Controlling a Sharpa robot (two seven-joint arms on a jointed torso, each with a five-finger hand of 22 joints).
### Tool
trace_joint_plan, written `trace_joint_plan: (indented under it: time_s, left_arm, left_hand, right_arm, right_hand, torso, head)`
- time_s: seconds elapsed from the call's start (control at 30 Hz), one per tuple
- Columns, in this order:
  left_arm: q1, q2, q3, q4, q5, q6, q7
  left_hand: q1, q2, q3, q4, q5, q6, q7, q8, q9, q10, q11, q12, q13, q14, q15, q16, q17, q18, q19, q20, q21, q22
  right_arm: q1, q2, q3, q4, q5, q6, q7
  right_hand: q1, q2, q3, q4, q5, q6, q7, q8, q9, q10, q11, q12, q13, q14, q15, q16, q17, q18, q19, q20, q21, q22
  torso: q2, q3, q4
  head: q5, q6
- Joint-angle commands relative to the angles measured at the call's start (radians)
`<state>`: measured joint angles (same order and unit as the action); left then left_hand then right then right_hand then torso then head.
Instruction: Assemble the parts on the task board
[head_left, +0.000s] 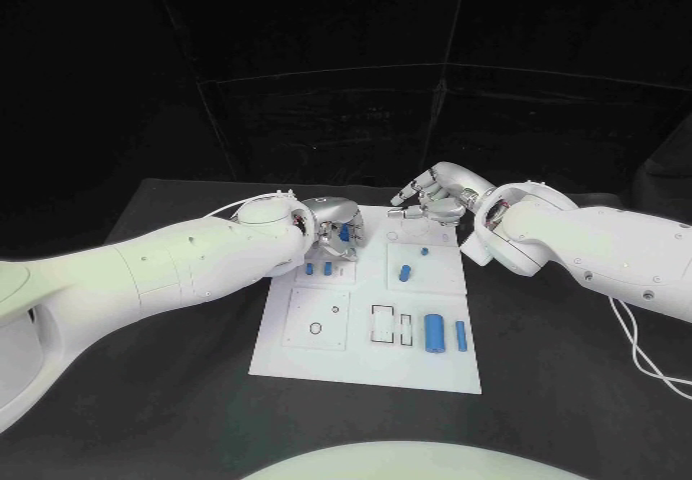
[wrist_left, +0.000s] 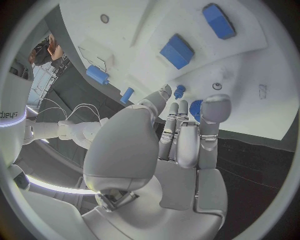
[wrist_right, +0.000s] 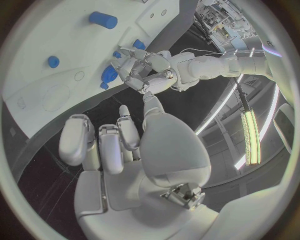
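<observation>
Black table (head_left: 173, 330) is holding the white board (head_left: 325, 362); left hand (head_left: 335, 228) is hovering by a blue part (head_left: 345, 232), maybe to grab it, grip unclear; right hand (head_left: 433, 198) is waiting loose and empty.

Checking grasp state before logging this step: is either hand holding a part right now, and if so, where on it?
Cannot be told for the left hand: a blue part sits at its fingertips, contact unclear. The right hand holds nothing, fingers curled.

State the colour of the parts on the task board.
Blue parts on the white task board; clearest in the head view.
</observation>
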<state>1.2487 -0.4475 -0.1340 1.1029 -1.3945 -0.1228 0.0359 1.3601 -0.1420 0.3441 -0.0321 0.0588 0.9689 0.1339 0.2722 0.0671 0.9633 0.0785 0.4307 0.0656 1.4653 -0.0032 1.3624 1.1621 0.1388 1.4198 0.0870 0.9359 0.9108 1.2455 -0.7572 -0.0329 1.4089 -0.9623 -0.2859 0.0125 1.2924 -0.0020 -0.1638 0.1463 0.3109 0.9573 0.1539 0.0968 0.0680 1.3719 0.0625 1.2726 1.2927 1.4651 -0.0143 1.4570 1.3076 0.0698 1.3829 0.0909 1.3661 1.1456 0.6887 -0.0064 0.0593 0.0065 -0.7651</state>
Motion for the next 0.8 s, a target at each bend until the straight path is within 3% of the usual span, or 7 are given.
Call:
trace_joint_plan:
  time_s: [0.03, 0.5, 0.8]
  left_arm:
    - [0.001, 0.004, 0.001, -0.007, -0.027, 0.037, -0.018]
    - [0.000, 0.011, 0.001, -0.020, -0.038, 0.068, -0.031]
    - [-0.001, 0.013, 0.001, -0.022, -0.038, 0.047, -0.017]
  left_hand:
    - [0.003, 0.013, 0.011, 0.000, 0.000, 0.010, -0.001, -0.005, 0.001, 0.011, -0.001, -0.009, -0.001, 0.025, -0.006, 0.005, 0.000, -0.007, 0.010, 0.000, 0.011, 0.010]
    - [0.002, 0.027, 0.069, -0.016, 0.000, 0.048, -0.006, -0.022, 0.002, 0.056, -0.006, -0.044, -0.002, 0.028, -0.011, 0.011, -0.003, -0.012, 0.011, -0.004, 0.045, 0.049]
    - [0.005, 0.055, 0.123, -0.027, -0.003, 0.094, -0.012, -0.022, 0.008, 0.121, -0.020, -0.053, 0.002, 0.029, -0.021, 0.015, -0.004, -0.017, 0.016, -0.011, 0.081, 0.089]
  right_arm:
    - [0.002, 0.001, 0.001, 0.001, -0.001, -0.004, 0.006]
    - [0.002, 0.002, 0.001, 0.000, -0.001, -0.004, 0.006]
    - [0.002, 0.002, 0.001, 0.000, -0.001, -0.005, 0.006]
  right_hand:
    - [0.001, 0.009, -0.008, 0.000, 0.003, 0.001, -0.006, 0.006, 0.001, -0.007, 0.000, -0.005, -0.001, 0.059, -0.001, -0.007, 0.044, 0.014, -0.002, -0.001, -0.006, 0.000]
    - [0.001, 0.009, -0.008, 0.000, 0.003, 0.001, -0.006, 0.006, 0.001, -0.007, 0.000, -0.005, -0.001, 0.059, -0.001, -0.007, 0.044, 0.014, -0.002, -0.001, -0.006, 0.000]
    - [0.002, 0.011, -0.010, 0.000, 0.008, 0.002, -0.006, 0.007, 0.001, -0.006, -0.001, -0.004, 0.000, 0.059, -0.001, -0.007, 0.045, 0.014, -0.002, -0.001, -0.006, 0.000]
  torso:
    - [0.000, -0.0003, -0.0003]
    - [-0.001, 0.0007, 0.0006]
    - [-0.001, 0.0005, 0.0008]
  head:
    - [0.000, 0.000]
    - [0.000, -0.002]
    - [0.000, -0.001]
